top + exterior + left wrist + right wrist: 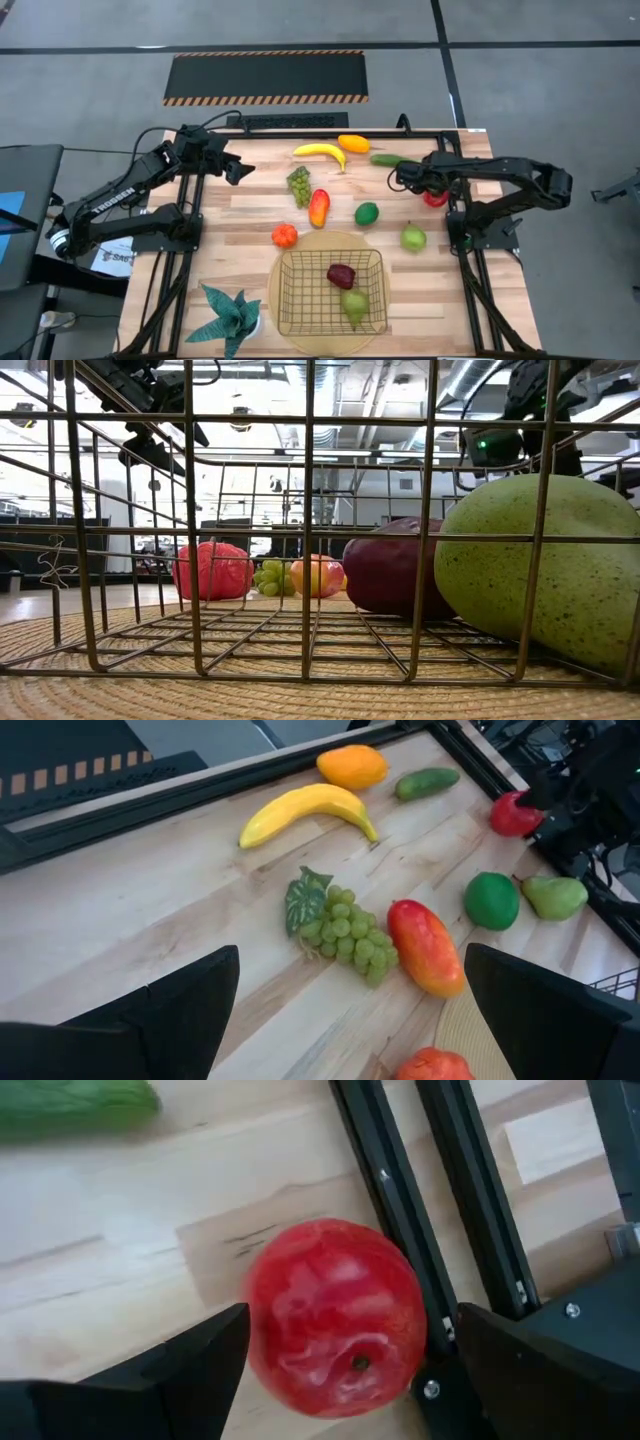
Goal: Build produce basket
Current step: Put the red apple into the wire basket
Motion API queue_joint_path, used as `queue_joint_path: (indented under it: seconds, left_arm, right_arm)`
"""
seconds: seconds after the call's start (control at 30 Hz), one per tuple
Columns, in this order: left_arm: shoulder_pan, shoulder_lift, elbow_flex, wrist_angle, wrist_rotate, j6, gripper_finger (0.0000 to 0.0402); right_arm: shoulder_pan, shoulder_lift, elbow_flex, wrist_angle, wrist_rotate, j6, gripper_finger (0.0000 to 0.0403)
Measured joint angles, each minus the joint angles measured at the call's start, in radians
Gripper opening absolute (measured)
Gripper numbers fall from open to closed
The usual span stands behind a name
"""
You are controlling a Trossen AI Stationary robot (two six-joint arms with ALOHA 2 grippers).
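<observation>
The wire basket [300, 300] sits on a round tan mat and holds a dark red apple [341, 275] and a pear [354, 305]. My right gripper [350, 1320] is open and hangs over a red apple [335, 1325] by the table's right rail, with one finger on each side of it. I see no touch. My left gripper [352, 960] is open, raised near the far-left corner, and looks toward the grapes [345, 930]. The banana [320, 152], cucumber [385, 159], mango [319, 207], lime [367, 213], tomato [285, 236] and a green fruit [413, 237] lie on the table.
An orange-yellow fruit [353, 143] lies at the far edge beside the banana. A teal leafy plant [228, 315] stands near the left front corner. Black frame rails [400, 1210] run along the table's right side, close to the red apple. Bare wood lies left of the grapes.
</observation>
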Motion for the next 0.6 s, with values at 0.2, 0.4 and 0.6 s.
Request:
queue_joint_path:
  seconds: [0.2,0.4,0.6]
  left_arm:
    - [0.000,0.000,0.000,0.000,0.001,0.013,0.0374]
    - [0.000,0.000,0.000,0.000,0.001,0.019,0.0374]
    - [0.000,0.000,0.000,0.000,0.001,0.019,0.0374]
  right_arm:
    - [-0.007,-0.001,-0.077,0.134,-0.013,-0.019,0.0368]
    - [-0.008,-0.001,-0.090,0.138,0.003,0.000,0.0367]
    - [-0.010,0.000,-0.091,0.153,0.002,-0.020,0.0356]
